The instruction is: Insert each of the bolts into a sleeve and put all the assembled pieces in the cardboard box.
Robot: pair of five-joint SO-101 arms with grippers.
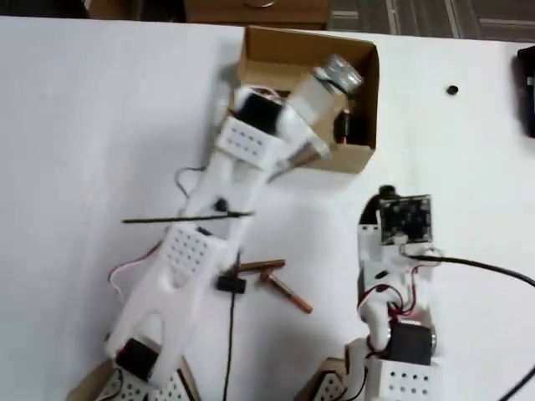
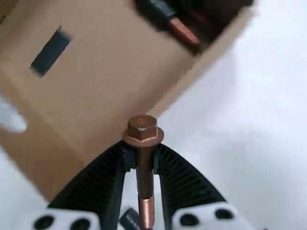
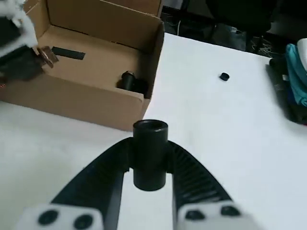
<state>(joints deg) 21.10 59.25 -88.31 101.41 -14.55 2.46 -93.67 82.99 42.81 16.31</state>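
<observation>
My left gripper is shut on a copper bolt, head outward, held just above the near wall of the cardboard box. In the high view this gripper is at the box's front wall. Inside the box lies a black sleeve with a copper bolt in it. My right gripper is shut on an upright black sleeve, above the table off the box's front right corner. Two loose copper bolts lie between the arms.
A small black piece lies alone on the table to the right of the box; the right wrist view shows this piece too. Dark objects sit at the table's right edge. Black cables run beside the left arm.
</observation>
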